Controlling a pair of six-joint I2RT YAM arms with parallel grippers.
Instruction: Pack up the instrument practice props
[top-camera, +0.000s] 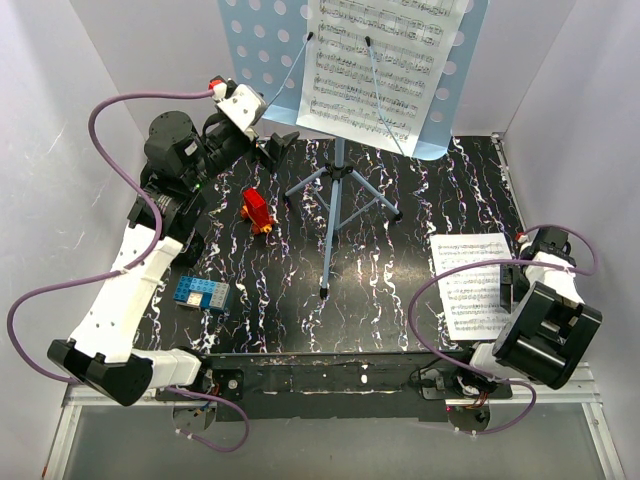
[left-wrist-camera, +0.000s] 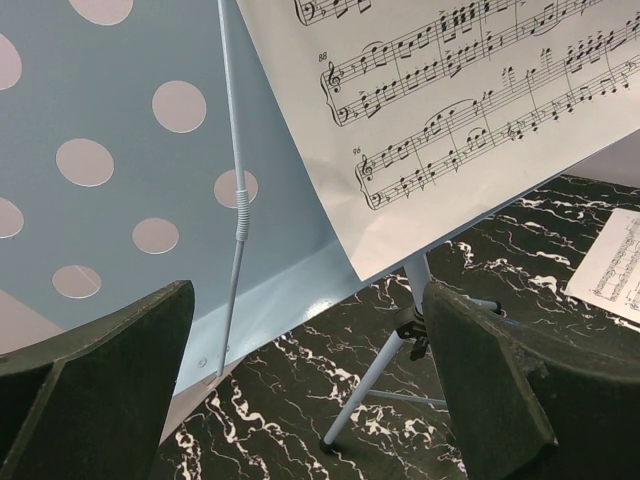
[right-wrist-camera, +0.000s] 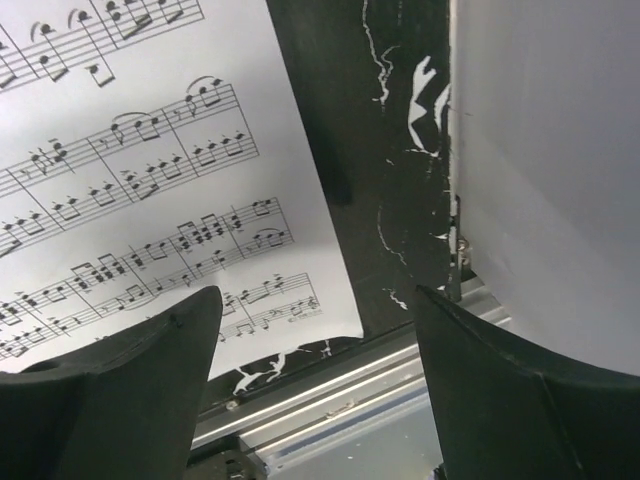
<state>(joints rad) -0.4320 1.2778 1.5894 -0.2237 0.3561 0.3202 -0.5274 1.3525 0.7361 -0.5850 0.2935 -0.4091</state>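
Light-blue stand (top-camera: 262, 70) stands upright at the rear centre of the bench (top-camera: 400, 250), with one sheet (top-camera: 375, 60) resting on its desk. A second sheet (top-camera: 475, 285) lies flat at the right. The left gripper (top-camera: 272, 148) is spread and empty, beside the desk's lower left edge. The right gripper (right-wrist-camera: 320, 310) is spread and empty, over the second sheet's near corner.

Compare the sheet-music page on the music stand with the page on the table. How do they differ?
The page on the stand leans against the light-blue desk plate; the page on the table lies flat on the black marbled tabletop. One thin wire crosses the stand page; none pins the table page. Both are white printed music.
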